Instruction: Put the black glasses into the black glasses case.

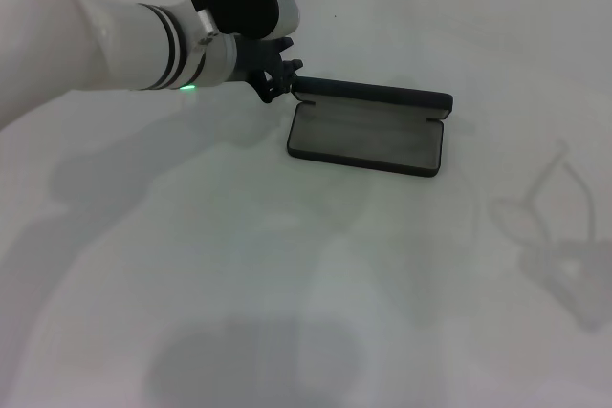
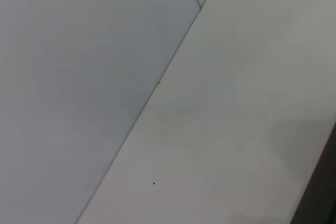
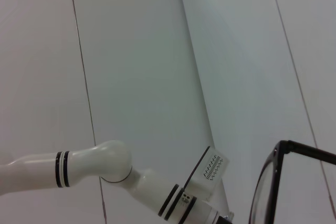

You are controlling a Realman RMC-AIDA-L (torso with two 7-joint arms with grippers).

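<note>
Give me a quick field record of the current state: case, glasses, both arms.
case: black glasses case lies open on the white table, lid hinged back, grey lining bare
glasses: black glasses show only in the right wrist view, close to the camera; only their shadow falls on the table in the head view
left arm: left gripper at the case's left end, by the lid corner
right arm: not seen in head view
</note>
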